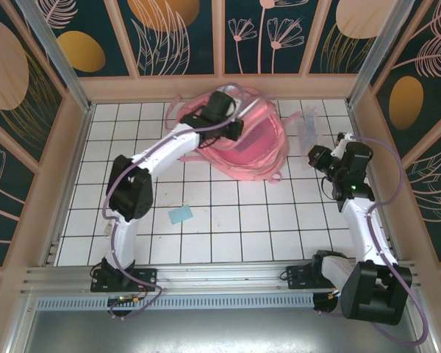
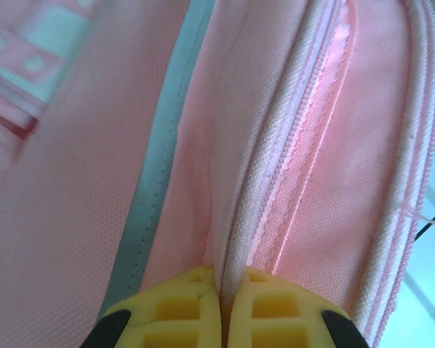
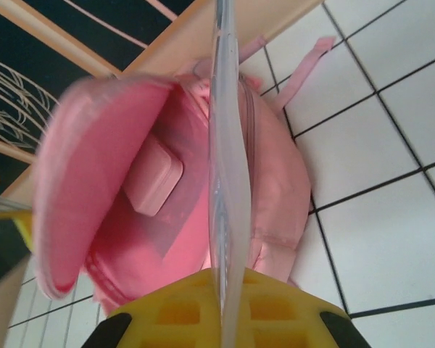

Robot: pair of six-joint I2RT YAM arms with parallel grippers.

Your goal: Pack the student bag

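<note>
The student bag [image 1: 257,140], a soft pink backpack, lies at the back middle of the tiled table with its flap lifted. My left gripper [image 1: 231,126] reaches over it. In the left wrist view this gripper [image 2: 223,308] is shut on a fold of the bag's zipper edge [image 2: 239,217]. My right gripper [image 1: 317,156] hovers to the right of the bag, shut on a clear flat plastic pouch [image 1: 307,125]. The right wrist view has that pouch [image 3: 223,145] edge-on between the yellow fingers [image 3: 181,312]. Behind it the bag [image 3: 275,174] gapes open, with a small pink case [image 3: 154,174] inside.
A small light blue card [image 1: 181,215] lies on the white tiles in front of the bag, near the left arm. Wooden walls [image 1: 220,87] close in the table at the back and both sides.
</note>
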